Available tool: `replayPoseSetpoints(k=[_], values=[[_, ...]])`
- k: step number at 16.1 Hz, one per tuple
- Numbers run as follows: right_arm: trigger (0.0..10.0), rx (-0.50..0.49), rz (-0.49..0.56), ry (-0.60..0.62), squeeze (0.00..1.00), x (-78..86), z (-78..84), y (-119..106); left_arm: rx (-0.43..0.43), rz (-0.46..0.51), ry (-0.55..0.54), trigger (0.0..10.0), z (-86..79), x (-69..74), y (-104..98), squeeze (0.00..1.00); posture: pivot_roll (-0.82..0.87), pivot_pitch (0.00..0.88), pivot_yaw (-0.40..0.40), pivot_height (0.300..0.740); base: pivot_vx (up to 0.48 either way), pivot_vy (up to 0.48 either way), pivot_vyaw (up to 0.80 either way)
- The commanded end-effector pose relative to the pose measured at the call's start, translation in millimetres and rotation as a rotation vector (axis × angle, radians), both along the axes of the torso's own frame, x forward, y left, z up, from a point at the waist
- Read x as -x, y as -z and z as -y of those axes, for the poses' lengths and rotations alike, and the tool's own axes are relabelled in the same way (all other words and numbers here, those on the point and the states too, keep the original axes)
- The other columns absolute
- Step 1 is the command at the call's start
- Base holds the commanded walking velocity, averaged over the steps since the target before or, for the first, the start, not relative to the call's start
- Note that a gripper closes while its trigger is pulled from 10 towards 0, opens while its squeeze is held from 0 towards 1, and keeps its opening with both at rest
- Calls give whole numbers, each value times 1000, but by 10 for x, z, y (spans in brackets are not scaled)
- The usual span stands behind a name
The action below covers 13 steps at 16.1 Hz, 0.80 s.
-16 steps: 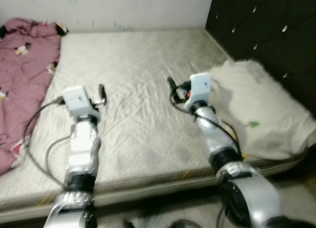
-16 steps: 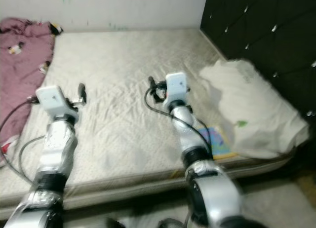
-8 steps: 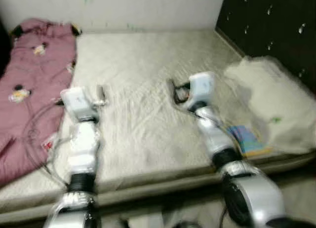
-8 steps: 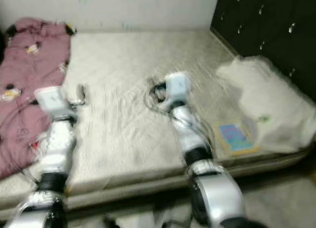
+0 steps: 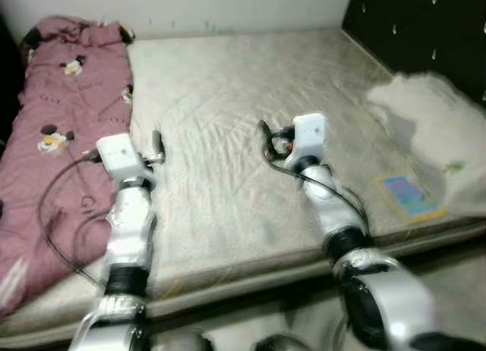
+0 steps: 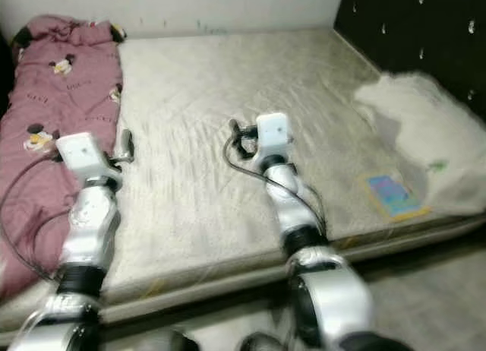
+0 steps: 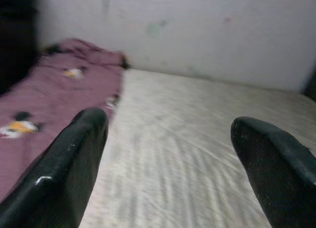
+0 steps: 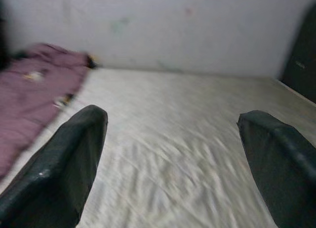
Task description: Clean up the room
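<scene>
Pink, cartoon-printed quilt [image 5: 57, 146] lies crumpled along the bare cream quilted mattress [image 5: 228, 123] at nine o'clock, running up to the eleven o'clock corner. Left gripper [image 7: 170, 154] hovers just beside its edge, fingers spread wide apart, nothing held. Right gripper [image 8: 173, 159] hangs over mid-mattress, jaws equally wide and empty. Out at three o'clock sit a small colourful flat book [image 5: 408, 194] and a rumpled white pillow [image 5: 433, 131] against the dark tufted headboard [image 5: 425, 24]. The risk, I'd judge: blurred views mean a misjudged reach, and loose quilt folds could snag or slip a thin pinch.
</scene>
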State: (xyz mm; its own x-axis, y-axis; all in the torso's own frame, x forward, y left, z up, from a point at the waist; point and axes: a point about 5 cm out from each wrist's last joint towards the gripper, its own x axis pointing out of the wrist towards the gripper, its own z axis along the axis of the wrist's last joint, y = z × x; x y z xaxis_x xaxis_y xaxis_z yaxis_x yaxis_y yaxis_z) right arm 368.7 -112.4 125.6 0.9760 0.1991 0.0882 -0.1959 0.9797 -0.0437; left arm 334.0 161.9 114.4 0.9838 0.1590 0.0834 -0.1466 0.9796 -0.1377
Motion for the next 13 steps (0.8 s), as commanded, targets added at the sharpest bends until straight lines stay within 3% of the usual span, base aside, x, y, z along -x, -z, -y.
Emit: replayPoseSetpoints(k=[1, 8, 10, 13], values=[[10000, -9, 18, -9, 0, -27, -35, -70, -13, 2, -16, 10000, -59, -8, -23, 0, 40, 0, -31, 740, 0, 480, 0], [10000, -7, 24, -15, 0, -27, -46, -78, -15, 2, -18, 10000, -68, -11, -24, 0, 40, 0, -30, 740, 0, 480, 0], [10000, 52, 50, -40, 12, -17, -102, -94, -14, -2, -20, 10000, -71, -13, -21, 0, 42, 0, -29, 740, 0, 480, 800], [10000, 11, 40, -27, 0, -20, -78, -89, -15, -2, -20, 10000, -75, -13, -19, 0, 44, 0, -29, 740, 0, 480, 738]])
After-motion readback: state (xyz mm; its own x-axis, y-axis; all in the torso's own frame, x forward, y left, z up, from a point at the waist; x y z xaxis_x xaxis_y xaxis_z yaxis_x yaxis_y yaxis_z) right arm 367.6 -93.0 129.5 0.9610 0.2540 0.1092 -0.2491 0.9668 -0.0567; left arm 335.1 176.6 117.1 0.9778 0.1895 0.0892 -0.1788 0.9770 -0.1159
